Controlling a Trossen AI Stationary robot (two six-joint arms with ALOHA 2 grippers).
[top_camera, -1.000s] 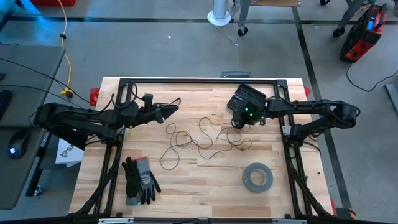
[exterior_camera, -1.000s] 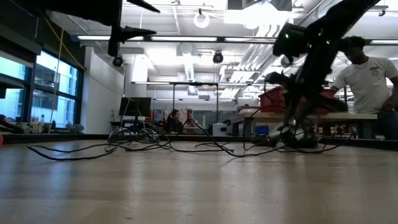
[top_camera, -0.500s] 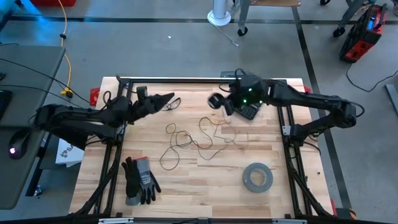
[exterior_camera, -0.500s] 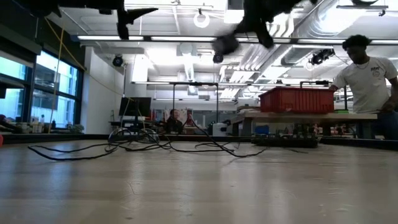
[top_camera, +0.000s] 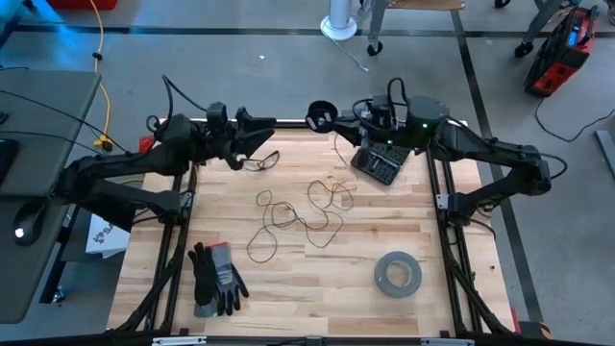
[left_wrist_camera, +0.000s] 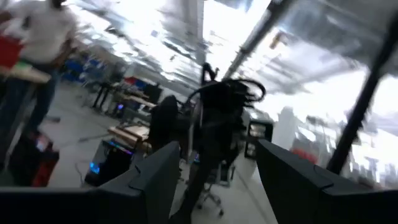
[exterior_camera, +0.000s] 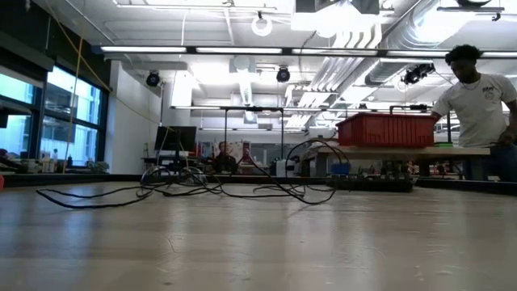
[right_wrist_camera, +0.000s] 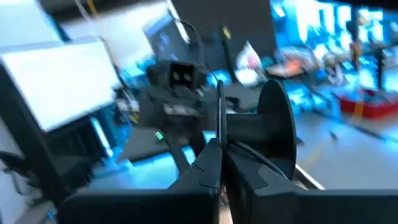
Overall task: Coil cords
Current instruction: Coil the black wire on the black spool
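Right jaws shut on spool [top_camera: 320,115] rim

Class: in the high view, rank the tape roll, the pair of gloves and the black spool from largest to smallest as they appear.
1. Pair of gloves
2. Tape roll, slightly smaller
3. Spool, smallest, although it is lifted nearer the camera

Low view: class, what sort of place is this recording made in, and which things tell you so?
Probably an industrial workshop or robotics lab: exposed ceiling ducts, workbenches carrying a red bin, and a person standing at one bench behind the table.
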